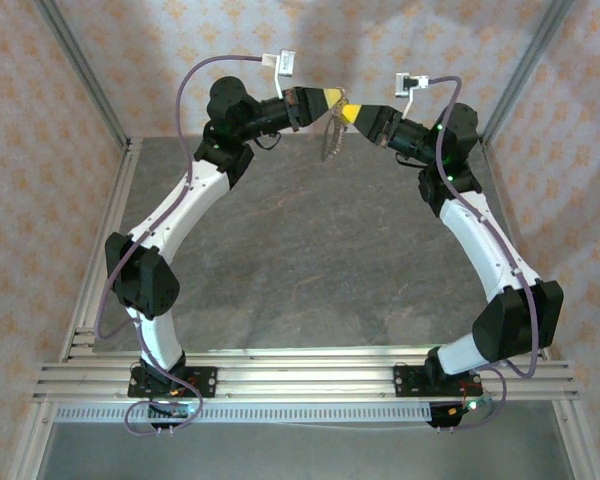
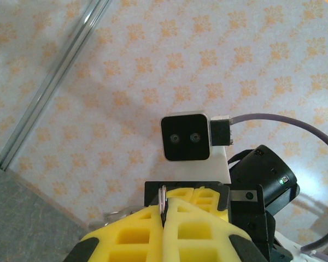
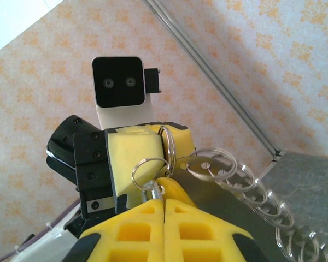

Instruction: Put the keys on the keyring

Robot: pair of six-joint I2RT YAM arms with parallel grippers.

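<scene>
At twelve o'clock above the worktop (image 1: 310, 250), the left gripper (image 1: 337, 99) and right gripper (image 1: 349, 110) meet tip to tip, both jaws pinching the dangling keyring (image 1: 329, 138).

This is plainly a robotics lab's test cell and no one's home: a left arm (image 1: 180, 212) and a right arm (image 1: 485, 240), white and black, are bolted to aluminium rails (image 1: 300, 372) at the edge of a grey tabletop (image 1: 320, 260). Bare aluminium posts (image 1: 82, 70) frame the bay and flower-patterned backdrop panels (image 1: 160, 40) close it in. Purple cables (image 2: 268, 115) run to small wrist cameras (image 2: 186, 138).
</scene>
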